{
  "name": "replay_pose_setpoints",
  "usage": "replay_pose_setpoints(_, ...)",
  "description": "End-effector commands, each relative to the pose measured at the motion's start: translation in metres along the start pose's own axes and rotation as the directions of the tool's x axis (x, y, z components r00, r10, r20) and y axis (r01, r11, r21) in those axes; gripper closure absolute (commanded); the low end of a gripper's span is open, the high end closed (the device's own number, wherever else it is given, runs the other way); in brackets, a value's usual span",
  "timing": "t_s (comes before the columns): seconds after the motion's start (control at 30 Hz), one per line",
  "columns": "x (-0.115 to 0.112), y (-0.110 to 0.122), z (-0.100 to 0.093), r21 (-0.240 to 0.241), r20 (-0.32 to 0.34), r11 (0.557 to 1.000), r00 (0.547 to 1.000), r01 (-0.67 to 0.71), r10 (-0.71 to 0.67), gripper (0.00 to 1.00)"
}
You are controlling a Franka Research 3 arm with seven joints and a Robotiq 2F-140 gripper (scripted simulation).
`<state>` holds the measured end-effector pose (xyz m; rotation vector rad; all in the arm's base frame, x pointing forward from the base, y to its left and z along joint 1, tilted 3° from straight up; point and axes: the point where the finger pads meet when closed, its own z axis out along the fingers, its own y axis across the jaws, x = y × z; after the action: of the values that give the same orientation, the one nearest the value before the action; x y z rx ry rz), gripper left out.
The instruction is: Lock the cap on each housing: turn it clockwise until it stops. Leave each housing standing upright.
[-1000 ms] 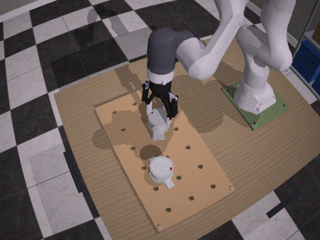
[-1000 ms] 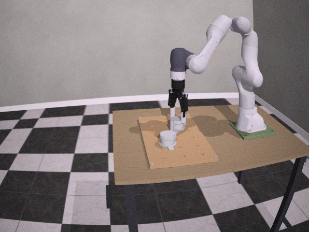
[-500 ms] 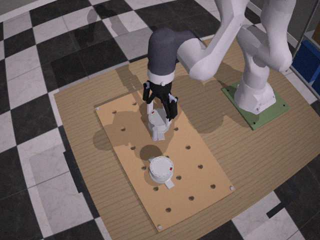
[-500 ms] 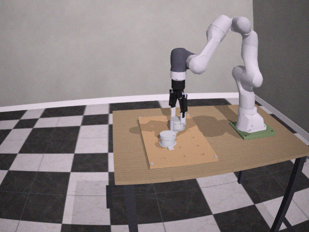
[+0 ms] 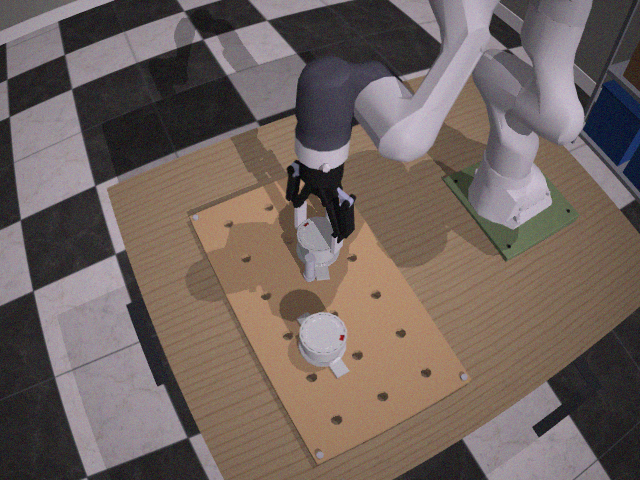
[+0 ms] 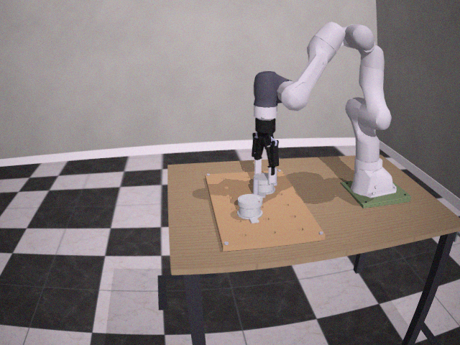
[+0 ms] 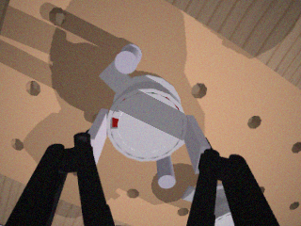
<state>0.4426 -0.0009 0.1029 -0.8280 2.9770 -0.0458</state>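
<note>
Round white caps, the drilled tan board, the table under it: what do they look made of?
Gripped white cap and free white cap: likely matte plastic; smooth, uniform grey-white, no glare. Drilled tan board: probably fibreboard or plywood; flat, grainless, clean round holes. Table top: wood or wood-look laminate; wavy grain lines.

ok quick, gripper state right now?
Gripper: closed on the cap of the far housing, one finger on each side of it.

Two upright white housings (image 5: 316, 248) (image 5: 321, 341), red-marked caps (image 7: 145, 123) on.
</note>
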Motion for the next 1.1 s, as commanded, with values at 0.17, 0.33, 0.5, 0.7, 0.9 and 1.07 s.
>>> replay_pose_setpoints(0.17, 0.0011, 0.0, 0.0018, 0.002, -0.003, 1.0, 1.0, -0.007, 0.007, 0.9)
replay_pose_setpoints(0.33, 0.0011, 0.0, 0.0018, 0.002, -0.003, 1.0, 1.0, -0.007, 0.007, 0.22)
replay_pose_setpoints(0.5, 0.0011, 0.0, 0.0018, 0.002, -0.003, 1.0, 1.0, -0.007, 0.007, 0.22)
replay_pose_setpoints(0.7, 0.0011, 0.0, 0.0018, 0.002, -0.003, 1.0, 1.0, -0.007, 0.007, 0.22)
replay_pose_setpoints(0.9, 0.0011, 0.0, 0.0018, 0.002, -0.003, 1.0, 1.0, -0.007, 0.007, 0.22)
replay_pose_setpoints(1.07, 0.0011, 0.0, 0.0018, 0.002, -0.003, 1.0, 1.0, -0.007, 0.007, 0.22)
